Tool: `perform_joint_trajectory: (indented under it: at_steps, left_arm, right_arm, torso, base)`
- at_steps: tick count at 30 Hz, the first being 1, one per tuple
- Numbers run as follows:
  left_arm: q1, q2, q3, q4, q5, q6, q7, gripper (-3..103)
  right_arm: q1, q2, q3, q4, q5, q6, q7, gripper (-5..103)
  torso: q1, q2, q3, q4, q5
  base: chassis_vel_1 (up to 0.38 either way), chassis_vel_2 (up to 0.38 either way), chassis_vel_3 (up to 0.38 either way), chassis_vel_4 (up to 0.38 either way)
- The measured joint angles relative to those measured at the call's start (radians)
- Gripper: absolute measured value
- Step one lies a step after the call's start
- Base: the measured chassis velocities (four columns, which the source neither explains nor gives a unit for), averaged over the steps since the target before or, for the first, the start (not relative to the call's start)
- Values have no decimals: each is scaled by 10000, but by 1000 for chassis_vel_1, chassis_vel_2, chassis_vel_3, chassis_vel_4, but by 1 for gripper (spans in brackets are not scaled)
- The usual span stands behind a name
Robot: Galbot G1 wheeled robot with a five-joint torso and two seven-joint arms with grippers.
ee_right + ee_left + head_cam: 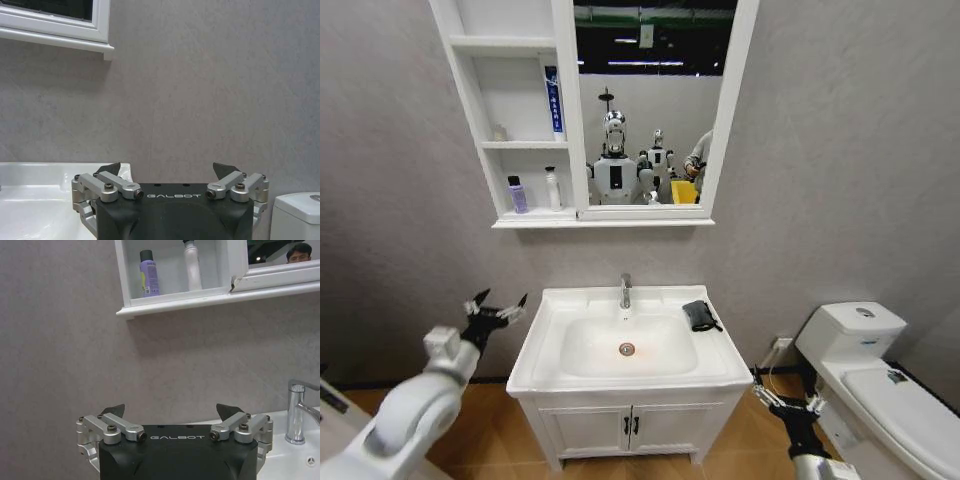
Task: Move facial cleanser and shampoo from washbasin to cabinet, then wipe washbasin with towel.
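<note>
With the purple bottle (517,194) and white bottle (552,188) shelved in the cabinet (480,120) at upper left, both wide-open grippers, left gripper (496,309) and right gripper (786,402), are held off the washbasin (545,345), so the small towel (699,315) could be knocked floorward by a misjudged reach.

The white rectangular ceramic washbasin (545,355) carries a small dark grey folded towel (699,315) on its right rear rim, beside the chrome tap (625,291). In the tall white cabinet (480,130), the lowest shelf holds a purple black-capped bottle (517,194) and a white bottle (552,188), standing apart.
</note>
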Motion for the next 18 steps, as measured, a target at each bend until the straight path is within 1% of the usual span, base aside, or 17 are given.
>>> perform_joint_trajectory:
  at_steps: [1, 2, 3, 4, 6, 8, 9, 11, 15, 17, 18]
  left_arm:
    - [0, 0, 0, 0, 0, 0, 0, 100]
    - [464, -407, -229, -257, 204, -82, 159, 100]
    - [799, -753, -385, -473, 342, -128, 255, 100]
    - [799, -753, -385, -473, 342, -128, 255, 100]
    - [1290, -1355, -539, -882, 542, -158, 382, 100]
    - [1633, -1774, -571, -1159, 775, -188, 550, 100]
    - [1633, -1774, -571, -1159, 775, -188, 550, 100]
    - [1847, -2024, -555, -1377, 925, -191, 674, 100]
    - [1849, -2056, -517, -1399, 940, -192, 691, 100]
    - [1817, -2055, -494, -1399, 940, -191, 691, 100]
    - [1817, -2055, -494, -1399, 940, -191, 691, 100]
  right_arm:
    - [0, 0, 0, 0, 0, 0, 0, 100]
    - [17, -49, 1, 39, 56, -35, -1, 100]
    - [27, -104, 1, 86, 114, -68, -5, 100]
    - [27, -104, 1, 86, 114, -68, -5, 100]
    - [22, -220, -2, 226, 314, -137, -99, 100]
    - [-40, -280, 3, 360, 535, -189, -232, 100]
    - [-40, -280, 3, 360, 535, -189, -232, 100]
    - [-94, -285, 34, 435, 724, -198, -372, 100]
    - [-26, -299, 38, 435, 833, -241, -468, 100]
    - [222, -416, 23, 433, 1074, -570, -519, 100]
    - [222, -416, 23, 433, 1074, -570, -519, 100]
  torso:
    - [0, 0, 0, 0, 0]
    - [0, 1, 0, -5, 1]
    - [0, 0, 1, -5, 2]
    - [0, 0, 1, -5, 2]
    - [3, 0, 1, -5, 2]
    - [3, -1, 2, -4, 1]
    - [3, -1, 2, -4, 1]
    - [2, -1, 1, -4, 1]
    - [3, -1, 2, -7, -1]
    - [3, -2, 2, -6, -1]
    - [3, -2, 2, -6, -1]
  base:
    - [0, 0, 0, 0]
    - [0, 0, 0, 0]
    - [0, 0, 0, 0]
    - [0, 0, 0, 0]
    - [0, 0, 0, 0]
    - [0, 0, 0, 0]
    - [0, 0, 0, 0]
    - [0, 0, 0, 0]
    - [0, 0, 0, 0]
    - [0, 0, 0, 0]
    - [0, 0, 0, 0]
